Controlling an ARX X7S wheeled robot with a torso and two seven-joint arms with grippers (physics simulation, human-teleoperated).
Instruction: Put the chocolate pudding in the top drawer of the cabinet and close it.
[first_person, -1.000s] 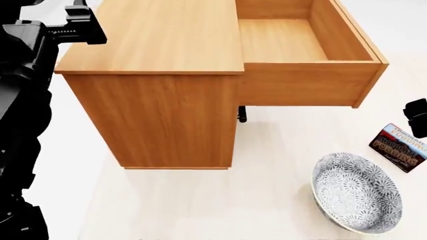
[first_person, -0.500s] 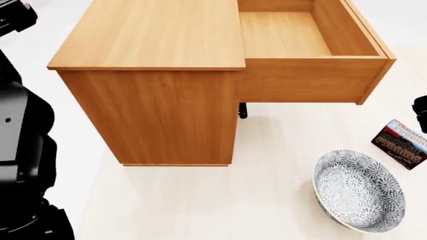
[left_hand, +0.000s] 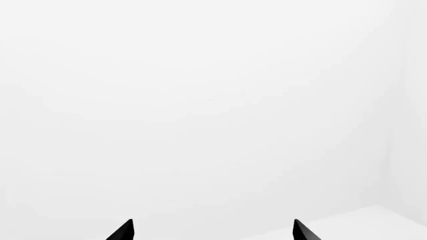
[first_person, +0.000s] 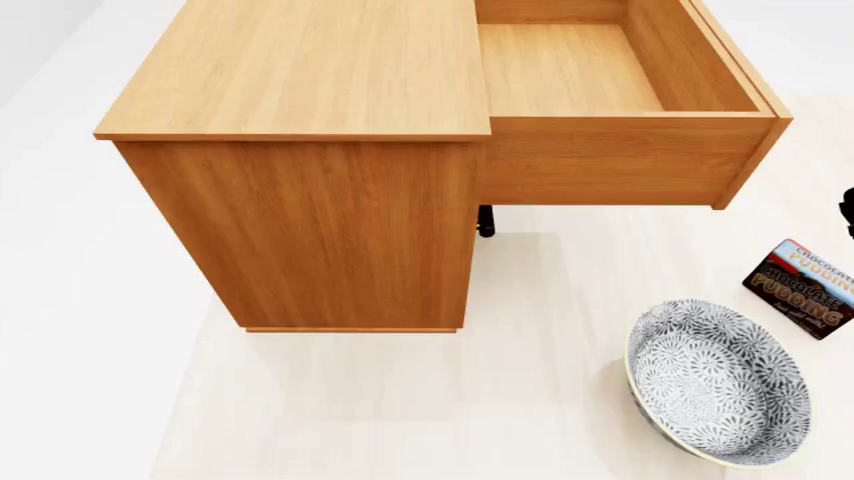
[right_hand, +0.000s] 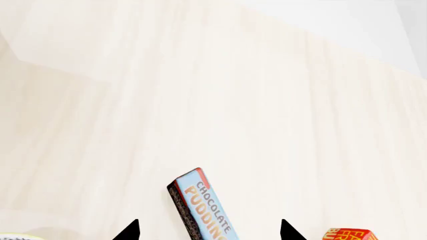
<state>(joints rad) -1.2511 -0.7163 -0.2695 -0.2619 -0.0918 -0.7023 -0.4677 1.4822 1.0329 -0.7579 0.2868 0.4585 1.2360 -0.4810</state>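
Observation:
The honey-brown cabinet (first_person: 307, 190) stands on the pale tabletop. Its top drawer (first_person: 627, 160) is pulled out to the right and is empty inside. The chocolate pudding carton (first_person: 801, 288) lies flat on the tabletop to the right of the drawer front, beyond the bowl. In the right wrist view the pudding (right_hand: 203, 207) lies between the two spread fingertips of my right gripper (right_hand: 209, 231), which is open and not touching it. Only a black sliver of that gripper (first_person: 849, 212) shows at the head view's right edge. My left gripper (left_hand: 212, 231) is open and empty, facing blank white.
A grey-patterned bowl (first_person: 718, 382) sits on the tabletop in front of the pudding; its rim shows in the right wrist view (right_hand: 17, 236). A red-orange butter box (right_hand: 350, 235) lies beside the pudding. A dark handle end (first_person: 486, 222) shows under the open drawer.
My left arm has swung out of the head view at the left. My right gripper has slid further off the right edge. The pudding, bowl and drawer have not moved.

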